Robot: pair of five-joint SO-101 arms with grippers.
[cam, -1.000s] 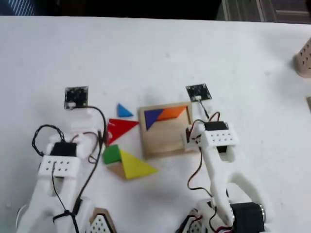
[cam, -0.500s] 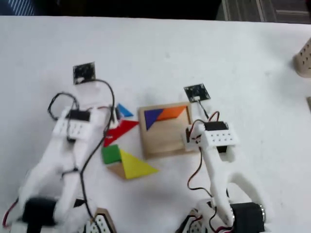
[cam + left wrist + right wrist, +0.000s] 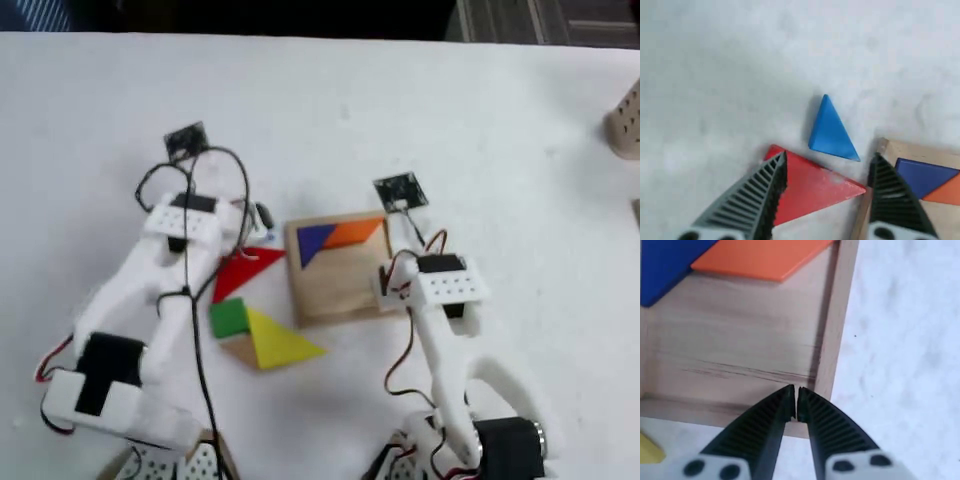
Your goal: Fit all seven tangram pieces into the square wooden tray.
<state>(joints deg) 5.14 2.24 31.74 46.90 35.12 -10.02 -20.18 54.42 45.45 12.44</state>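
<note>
The square wooden tray [image 3: 345, 295] lies mid-table with a dark blue triangle [image 3: 314, 240] and an orange piece [image 3: 358, 232] along its far edge. To its left lie a red triangle [image 3: 243, 270], a green square [image 3: 228, 316], a yellow triangle [image 3: 281, 341] and a tan piece [image 3: 238, 351]. My left gripper [image 3: 829, 161] stands open over the red triangle [image 3: 810, 187], just short of a small blue triangle [image 3: 831, 131]. My right gripper [image 3: 796, 396] is shut, empty, above the tray's near right corner [image 3: 837, 325].
The left arm [image 3: 170, 260] stretches over the table left of the loose pieces. The right arm [image 3: 445, 300] stands beside the tray's right side. A pale perforated object [image 3: 626, 125] sits at the far right edge. White tabletop spreads beyond the tray.
My left arm has swung forward and to the right, from near the table's front to the small blue triangle, now partly covered in the high view. The right arm has barely moved.
</note>
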